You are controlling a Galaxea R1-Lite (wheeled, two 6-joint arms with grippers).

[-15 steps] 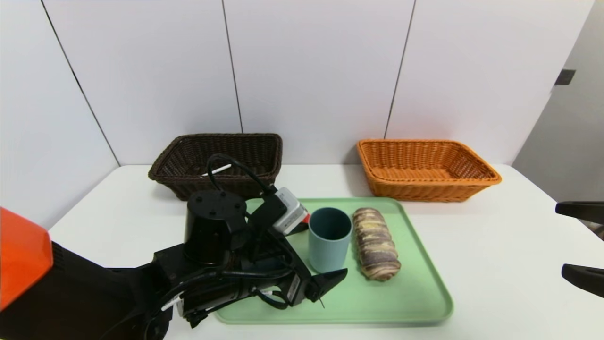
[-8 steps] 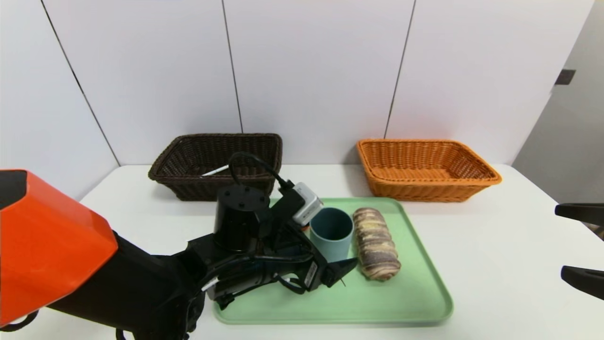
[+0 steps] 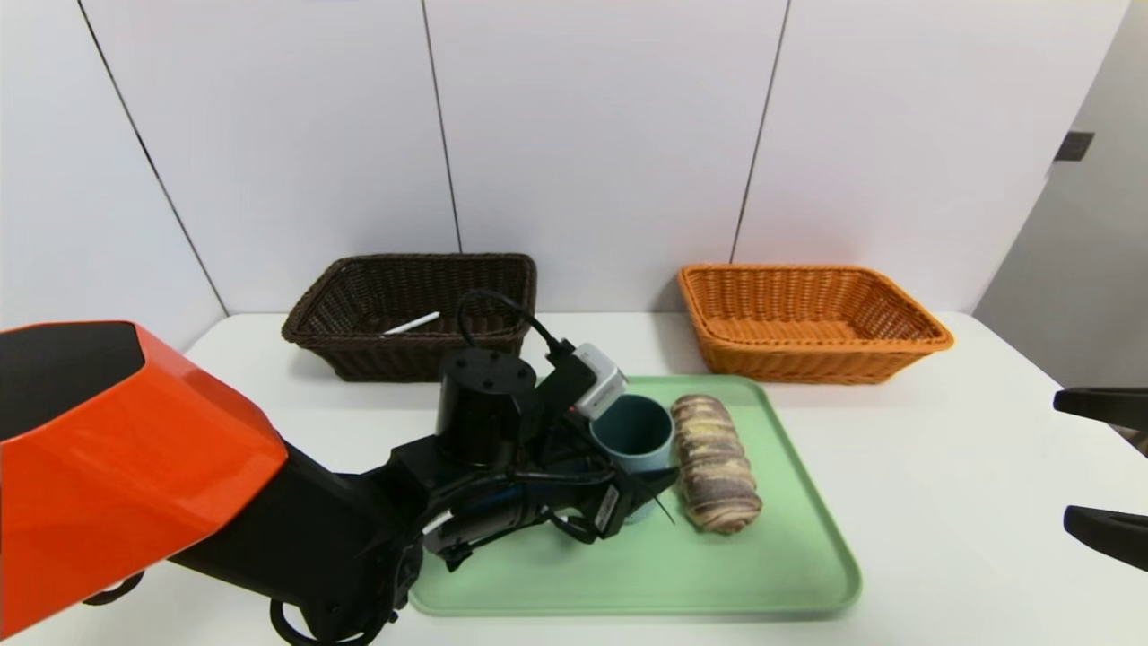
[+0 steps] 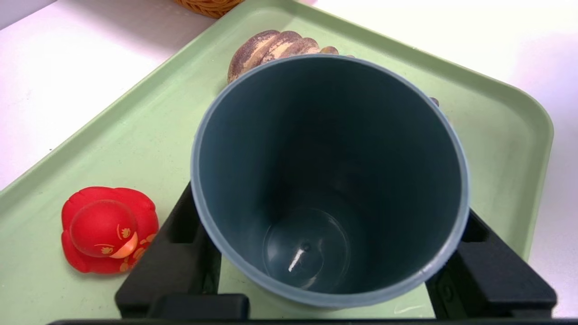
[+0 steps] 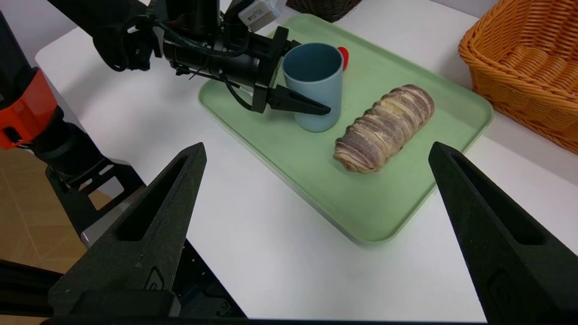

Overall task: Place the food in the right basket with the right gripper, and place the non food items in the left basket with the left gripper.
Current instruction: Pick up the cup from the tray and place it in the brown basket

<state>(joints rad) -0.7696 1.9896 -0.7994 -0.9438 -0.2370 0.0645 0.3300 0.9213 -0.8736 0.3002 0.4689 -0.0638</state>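
A blue cup [image 3: 632, 431] stands on the green tray [image 3: 762, 574] beside a striped bread roll [image 3: 715, 462]. My left gripper [image 3: 630, 462] straddles the cup, one finger on each side of its wall, still closing on it. The left wrist view looks down into the cup [image 4: 329, 180], with the roll [image 4: 271, 45] behind it and a red rubber duck [image 4: 106, 230] to one side on the tray. My right gripper [image 5: 316, 153] hovers open at the table's right edge, empty, facing the roll [image 5: 384, 128].
A dark brown basket [image 3: 408, 305] stands at the back left with a white pen [image 3: 413, 323] in it. An orange basket [image 3: 812, 318] stands at the back right. In the head view my left arm hides the duck.
My left arm has pushed forward and right, bringing its fingers around the cup, and the fingers are narrowing onto it. The right arm has not moved.
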